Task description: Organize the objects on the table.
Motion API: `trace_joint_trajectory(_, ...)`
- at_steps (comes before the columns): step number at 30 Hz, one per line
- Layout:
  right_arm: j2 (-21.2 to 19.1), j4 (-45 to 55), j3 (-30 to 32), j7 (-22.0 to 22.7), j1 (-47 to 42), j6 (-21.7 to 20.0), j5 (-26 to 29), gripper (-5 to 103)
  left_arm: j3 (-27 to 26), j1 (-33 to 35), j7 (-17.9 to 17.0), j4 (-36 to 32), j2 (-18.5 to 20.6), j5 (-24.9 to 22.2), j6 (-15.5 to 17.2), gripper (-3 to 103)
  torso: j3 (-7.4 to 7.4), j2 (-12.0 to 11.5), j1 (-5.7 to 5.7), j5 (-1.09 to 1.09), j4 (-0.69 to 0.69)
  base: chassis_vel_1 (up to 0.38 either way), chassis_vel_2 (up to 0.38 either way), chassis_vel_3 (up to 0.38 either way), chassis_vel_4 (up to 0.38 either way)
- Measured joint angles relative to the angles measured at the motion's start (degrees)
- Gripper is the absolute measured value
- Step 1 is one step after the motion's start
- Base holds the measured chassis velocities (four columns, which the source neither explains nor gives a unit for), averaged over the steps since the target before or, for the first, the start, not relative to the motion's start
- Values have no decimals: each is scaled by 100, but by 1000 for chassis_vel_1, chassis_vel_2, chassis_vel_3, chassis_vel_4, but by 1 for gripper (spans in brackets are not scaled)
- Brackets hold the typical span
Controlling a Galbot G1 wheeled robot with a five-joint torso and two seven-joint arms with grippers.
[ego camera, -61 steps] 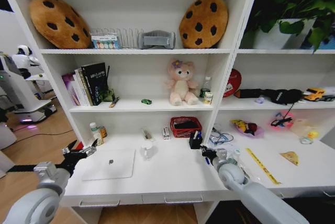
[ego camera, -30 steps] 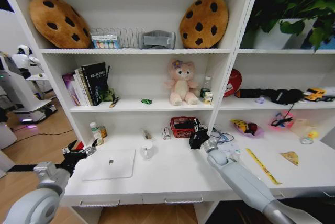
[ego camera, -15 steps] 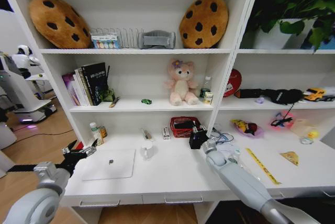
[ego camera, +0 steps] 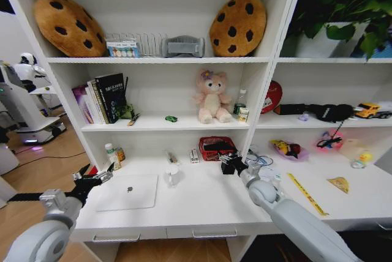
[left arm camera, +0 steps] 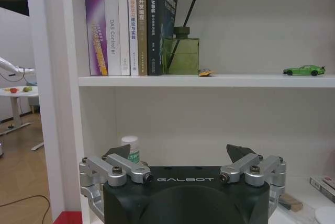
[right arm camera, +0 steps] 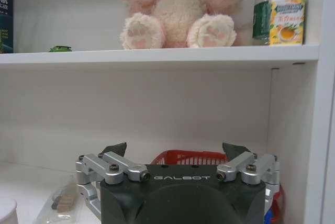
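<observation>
The right gripper (ego camera: 231, 164) has pulled back a little from the red basket (ego camera: 217, 147) and turned toward the left. The pen it carried a moment ago is gone from its jaws, so it likely went into the black pen holder by the basket. That looks like one job done.

On the left, the left gripper (ego camera: 98, 180) waits at the bench (ego camera: 202, 204) edge, jaws wide with nothing between them. Just beside it lies the silver laptop (ego camera: 128, 192). Next comes the white mug (ego camera: 172, 174), near the middle. The right gripper hangs in front of the basket, jaws wide too and holding nothing. Far right, the yellow ruler (ego camera: 305, 193) and yellow wedge (ego camera: 339, 184) lie waiting.
</observation>
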Motion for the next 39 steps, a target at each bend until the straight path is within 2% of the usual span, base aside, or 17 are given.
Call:
trace_joint_trajectory(1, 0, 0, 0, 0, 0, 0, 0, 100, 0, 0, 0, 0, 0, 0, 0, 100, 0, 0, 0, 0, 0, 0, 0, 0, 0)
trace_joint_trajectory(3, -28, 524, 199, 438, -399, -154, -183, 100, 0, 0, 0, 0, 0, 0, 0, 100, 0, 0, 0, 1, -1, 0, 0, 0, 0)
trace_joint_trajectory(4, -28, 524, 199, 438, -399, -154, -183, 100, 0, 0, 0, 0, 0, 0, 0, 100, 0, 0, 0, 1, -1, 0, 0, 0, 0)
trace_joint_trajectory(6, -127, 1069, 386, 832, -756, -309, -215, 100, 0, 0, 2, 0, 0, 0, 0, 100, 0, 0, 0, 2, 3, 0, 0, 0, 0)
trace_joint_trajectory(8, -213, 1235, 649, 868, -1039, -323, -286, 100, 0, 0, 1, 0, 0, 0, 0, 100, 0, 0, 0, 0, 4, 0, 0, 0, 0)
trace_joint_trajectory(10, -268, 1312, 842, 878, -1267, -324, -354, 100, 0, 0, 1, 0, 0, 0, 0, 100, 0, 0, 0, -1, 3, 0, 0, 0, 0)
trace_joint_trajectory(11, -338, 1456, 1381, 848, -1830, -312, -481, 100, 0, 0, 0, 0, 0, 1, 0, 100, 0, 0, 0, 2, -1, 0, 0, 0, 0)
trace_joint_trajectory(13, -343, 1558, 1948, 773, -2308, -278, -516, 100, 0, 0, 2, 0, 0, 0, 0, 100, -1, 0, 0, 2, -3, 0, 0, 0, 0)
trace_joint_trajectory(14, -343, 1558, 1948, 773, -2308, -278, -516, 100, 0, 0, 2, 0, 0, 0, 0, 100, -1, 0, 0, 2, -3, 0, 0, 0, 0)
trace_joint_trajectory(15, -308, 1645, 2330, 715, -2650, -255, -525, 100, 0, 0, 2, 0, 0, 0, 0, 100, 0, 0, 0, 0, -2, 0, 0, 0, 0)
trace_joint_trajectory(17, -176, 1782, 2891, 624, -3179, -242, -526, 100, 0, 0, 3, 0, 0, 0, 0, 100, 0, 0, 0, 2, 2, 0, 0, 0, 0)
trace_joint_trajectory(19, -105, 1845, 3101, 575, -3395, -238, -529, 100, 0, 0, 3, 0, 0, 0, 0, 100, 0, 0, 0, 2, 2, 0, 0, 0, 0)
trace_joint_trajectory(23, 356, 2483, 4131, 380, -4749, -316, -576, 100, 0, 0, 2, 0, 0, 0, 0, 100, 0, 0, 1, 0, -1, 0, 0, 0, 0)
trace_joint_trajectory(26, 462, 2645, 4304, 347, -5041, -335, -552, 100, -1, 0, 1, 0, 0, 1, 0, 100, 0, 1, 1, 1, 0, 0, 0, 0, 0)
trace_joint_trajectory(27, 616, 2845, 4499, 280, -5394, -329, -541, 100, 0, 0, 2, 0, 0, 0, 0, 100, 0, 1, 1, 0, 0, 0, 0, 0, 0)
trace_joint_trajectory(31, 974, 3081, 4694, 135, -5931, -61, -663, 100, 0, 0, 2, 0, 0, 0, 0, 100, 0, 0, 0, 0, -1, 0, 0, 0, 0)
trace_joint_trajectory(39, 1087, 3096, 4772, 35, -5934, 110, -703, 100, 0, 0, 2, 0, 0, 0, 0, 100, 0, 0, 1, 1, 1, 0, 0, 0, 0)
